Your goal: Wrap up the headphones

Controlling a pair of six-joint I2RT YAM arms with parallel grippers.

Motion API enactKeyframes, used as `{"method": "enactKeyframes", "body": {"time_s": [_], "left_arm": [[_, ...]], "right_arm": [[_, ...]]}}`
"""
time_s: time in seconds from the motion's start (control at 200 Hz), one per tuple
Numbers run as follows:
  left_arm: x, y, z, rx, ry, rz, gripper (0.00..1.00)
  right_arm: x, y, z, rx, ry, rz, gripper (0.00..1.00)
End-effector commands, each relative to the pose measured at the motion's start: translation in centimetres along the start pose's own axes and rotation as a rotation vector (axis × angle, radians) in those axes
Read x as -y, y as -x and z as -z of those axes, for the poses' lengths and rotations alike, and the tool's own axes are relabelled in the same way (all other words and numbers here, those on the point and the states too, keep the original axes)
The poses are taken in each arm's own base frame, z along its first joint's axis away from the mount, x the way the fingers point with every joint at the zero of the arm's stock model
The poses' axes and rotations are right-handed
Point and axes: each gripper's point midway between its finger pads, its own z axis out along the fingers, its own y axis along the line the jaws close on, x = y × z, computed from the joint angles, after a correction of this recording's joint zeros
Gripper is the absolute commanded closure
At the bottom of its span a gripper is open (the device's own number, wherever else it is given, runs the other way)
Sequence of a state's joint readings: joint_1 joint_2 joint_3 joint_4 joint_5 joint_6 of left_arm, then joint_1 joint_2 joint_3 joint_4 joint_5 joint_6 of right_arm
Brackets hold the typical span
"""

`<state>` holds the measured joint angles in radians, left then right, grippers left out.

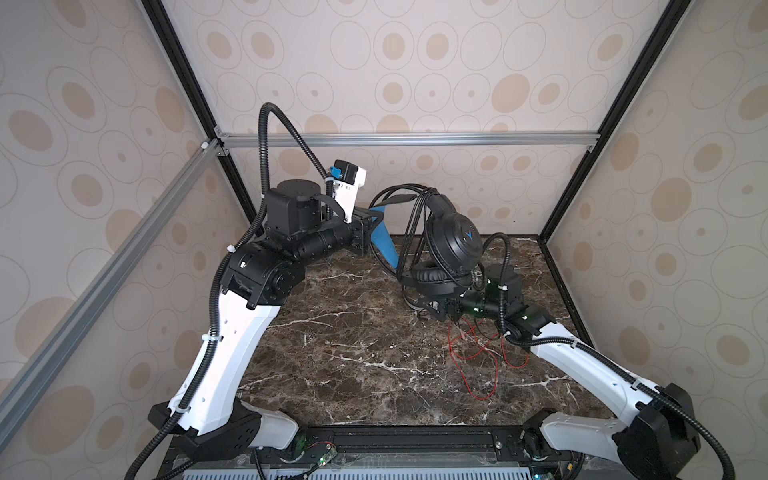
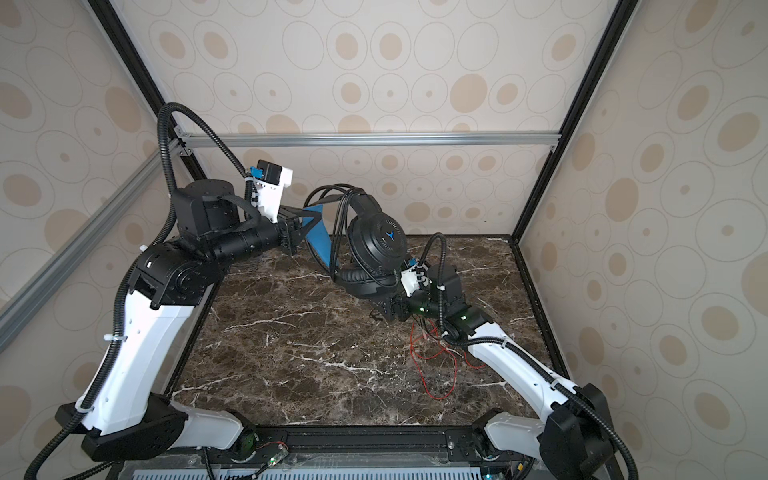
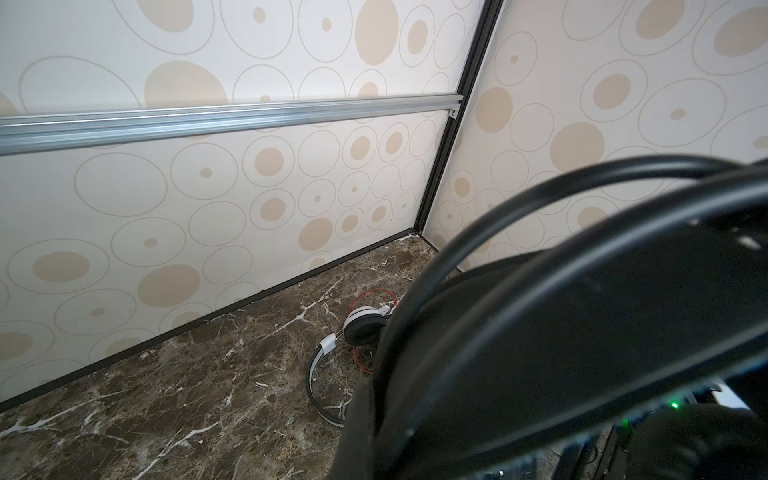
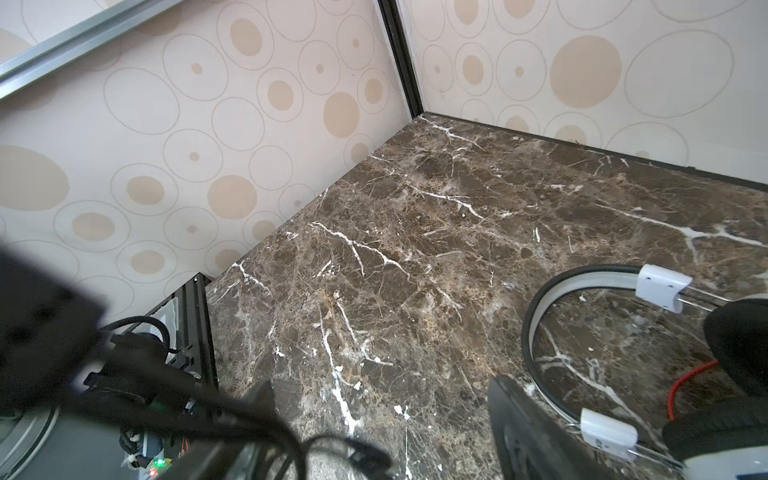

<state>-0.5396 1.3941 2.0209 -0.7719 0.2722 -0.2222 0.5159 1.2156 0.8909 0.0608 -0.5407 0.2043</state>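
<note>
The black headphones hang above the marble table, their black cord looped several times over the headband. My left gripper is shut on their blue inner headband. In the left wrist view the black headphones fill the near side and hide the jaws. My right gripper sits just under the lower ear cup, open, with the loose cord end lying beside one finger. The white headphones lie flat on the table, mostly under the right arm.
The white headphones' red cord sprawls loose on the marble table below the right wrist. Patterned walls with black frame posts close in the back and sides; an aluminium rail crosses the back wall.
</note>
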Motion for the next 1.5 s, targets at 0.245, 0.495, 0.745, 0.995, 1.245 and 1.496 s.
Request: {"method": "enactKeyframes", "body": {"time_s": [0.245,0.495,0.745,0.995,1.245,1.496], "left_arm": [[1.4,4.0,1.6,0.145,-0.054,0.011,1.00],[1.4,4.2,1.4,0.144,-0.053,0.008,1.00],[1.3,4.3,1.6,0.145,-0.049,0.009,1.00],[1.5,4.6,1.7,0.162,-0.059,0.020,1.00],[1.4,4.7,2.0,0.175,-0.056,0.034,1.00],[1.2,4.6,2.0,0.172,-0.044,0.046,1.00]], "right_arm": [[1.3,1.9,-3.8,0.091,0.001,-0.042,0.21],[3.2,1.2,-5.4,0.055,-0.055,-0.019,0.21],[2.8,0.4,-5.6,0.042,-0.031,-0.031,0.32],[2.4,-0.1,-5.6,0.027,-0.017,-0.027,0.53],[2.3,-0.9,-5.4,0.030,-0.008,-0.059,0.43],[2.0,-2.9,-4.0,-0.020,-0.015,-0.032,0.52]]}}
